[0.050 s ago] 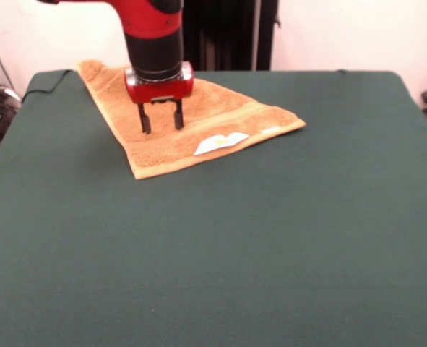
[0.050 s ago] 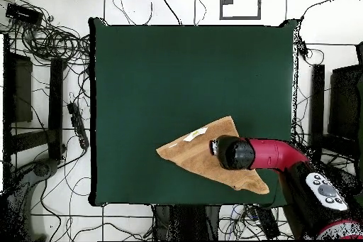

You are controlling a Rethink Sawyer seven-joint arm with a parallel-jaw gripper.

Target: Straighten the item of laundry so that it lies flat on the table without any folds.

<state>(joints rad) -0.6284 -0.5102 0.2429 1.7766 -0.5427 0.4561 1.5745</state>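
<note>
Towel [image 1: 199, 123]: orange-tan terry, lying on the table [image 1: 220, 253] in a roughly triangular outline, which indicates that it is folded over on itself rather than spread to a full square. In the front view the towel occupies the far part of the table, left of centre. One corner points toward the far left table edge, one toward the right, and one toward the camera. A woven border band runs along the long edge that faces the camera. A white label [image 1: 220, 142] lies on that edge, just right of its middle.

Table: large, rectangular, covered in dark green cloth. The towel takes up only a small part of it.

Arm: red and black, descending from above onto the towel. The gripper [image 1: 160, 123] stands upright over the towel's central area. The jaws are open: two black fingers [image 1: 145, 120] hang parallel with a clear gap between them and nothing held. Their tips are at or just above the terry surface; actual contact cannot be confirmed. The label lies just to the right of the jaws in the front view.

Overhead view: the towel [image 2: 202, 155] lies near the table [image 2: 191, 69] edge closest to the robot base, right of centre. The arm covers part of it. The label [image 2: 195, 135] shows on the edge facing away from the base. Cables [image 2: 49, 40] lie on the floor around the table.
</note>
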